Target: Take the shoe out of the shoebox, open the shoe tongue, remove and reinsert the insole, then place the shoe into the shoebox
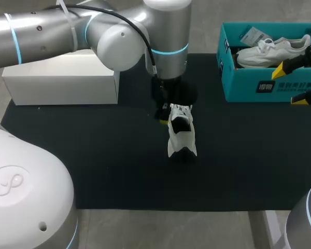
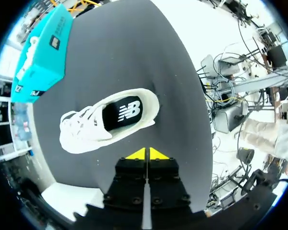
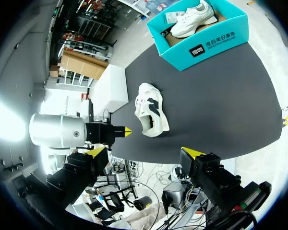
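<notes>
White shoe [image 2: 105,122] on black mat [image 1: 93,155], mid-table, outside box. Left gripper [image 2: 146,154] just beside shoe, fingers pressed together, holding nothing. Right gripper [image 3: 144,152] near table's right edge, by teal shoebox [image 1: 272,85] — fingers spread wide, empty. Shoebox at far right corner — second white shoe [image 1: 272,51] inside. White box [image 1: 62,85] at far left.

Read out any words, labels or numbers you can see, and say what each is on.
On the shoebox side: a dark label and a row of white characters, too small to read.
On the insole of the shoe outside the box: a white logo mark, no readable words.
On the paper tag inside the shoebox: print too blurred.
No legible numbers or signs.
</notes>
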